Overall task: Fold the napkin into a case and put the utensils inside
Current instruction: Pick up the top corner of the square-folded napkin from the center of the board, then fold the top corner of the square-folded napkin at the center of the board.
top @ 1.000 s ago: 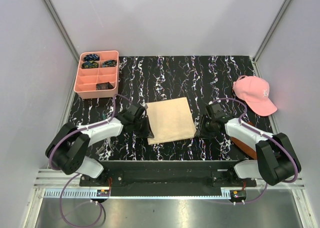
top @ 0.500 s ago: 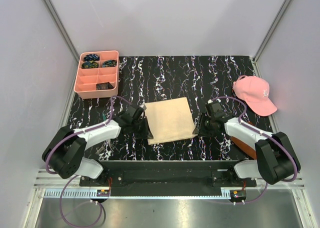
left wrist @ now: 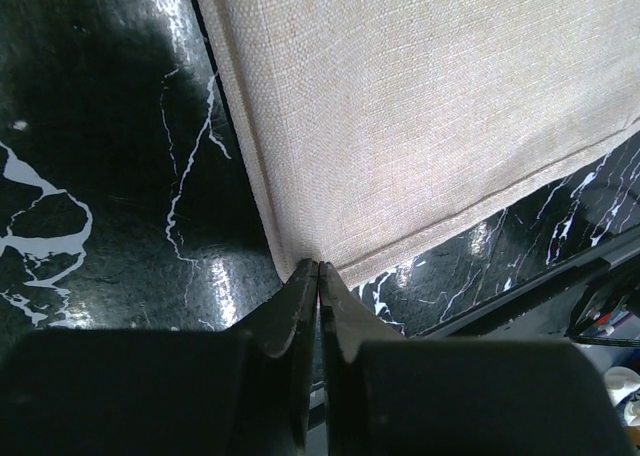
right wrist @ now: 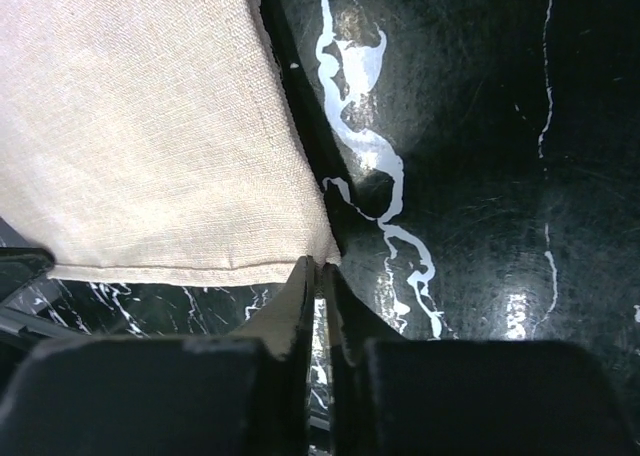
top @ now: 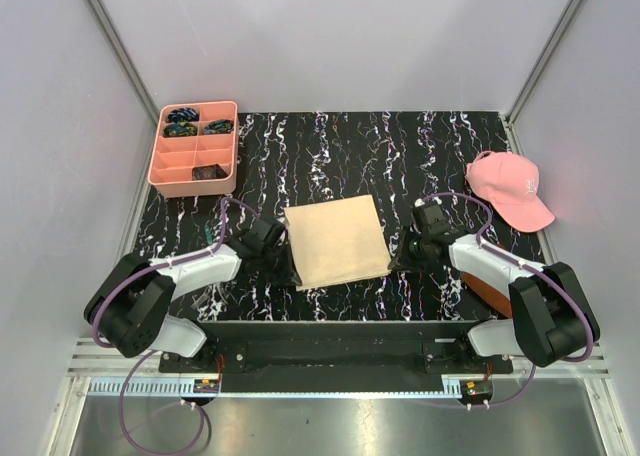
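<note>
The beige-tan napkin (top: 338, 241) lies flat and unfolded on the black marbled table, near its front edge. My left gripper (top: 292, 273) sits low at the napkin's near-left corner. In the left wrist view its jaws (left wrist: 318, 267) are pressed together on that corner of the napkin (left wrist: 420, 106). My right gripper (top: 396, 263) is at the near-right corner. In the right wrist view its fingers (right wrist: 322, 266) stand almost together, pinching the tip of the napkin (right wrist: 140, 146). The utensils are partly in view by my left arm.
A pink divided tray (top: 236, 146) stands at the back left with small dark blue-green items (top: 182, 116) and a dark square (top: 208, 172) in it. A pink cap (top: 510, 188) lies at the right. A brown piece (top: 490, 294) shows under the right arm.
The right jaws have closed from part-open onto the near-right corner. The left gripper has shifted slightly down and left along the napkin's left edge, staying shut.
</note>
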You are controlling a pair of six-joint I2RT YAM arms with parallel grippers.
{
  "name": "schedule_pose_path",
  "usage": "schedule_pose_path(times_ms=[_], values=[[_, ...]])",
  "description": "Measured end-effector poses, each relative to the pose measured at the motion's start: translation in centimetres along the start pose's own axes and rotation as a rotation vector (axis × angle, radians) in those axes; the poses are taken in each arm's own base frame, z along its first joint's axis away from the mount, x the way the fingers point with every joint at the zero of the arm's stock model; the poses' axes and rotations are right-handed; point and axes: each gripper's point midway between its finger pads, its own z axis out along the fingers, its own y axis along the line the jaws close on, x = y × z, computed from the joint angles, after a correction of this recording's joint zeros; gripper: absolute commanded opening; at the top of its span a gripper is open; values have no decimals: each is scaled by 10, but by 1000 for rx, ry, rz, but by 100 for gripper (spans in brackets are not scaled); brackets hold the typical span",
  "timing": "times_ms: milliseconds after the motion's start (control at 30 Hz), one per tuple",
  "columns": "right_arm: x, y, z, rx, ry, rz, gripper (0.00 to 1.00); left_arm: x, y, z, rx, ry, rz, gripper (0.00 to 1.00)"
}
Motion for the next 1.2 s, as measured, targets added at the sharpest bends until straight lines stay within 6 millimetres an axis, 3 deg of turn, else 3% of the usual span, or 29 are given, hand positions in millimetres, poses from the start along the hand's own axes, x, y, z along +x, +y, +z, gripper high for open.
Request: schedule_pose_path(times_ms=[267, 433, 600, 767, 833, 1200], values=[[-7, 16, -7, -55, 6, -68, 0, 2, 3, 2, 3, -7, -6, 8], [-16, 63, -8, -134, 26, -166, 0, 2, 3, 3, 14, -19, -13, 8], [-12, 127, 20, -257, 118, -234, 0, 2, 3, 3, 24, -29, -23, 8], [-41, 195, 60, -385, 141, -241, 0, 2, 3, 3, 31, -38, -30, 8], [-51, 212, 71, -424, 144, -236, 0, 2, 3, 3, 32, -40, -30, 8], [-69, 253, 99, -519, 175, -184, 0, 3, 4, 3, 56, -68, -49, 8]])
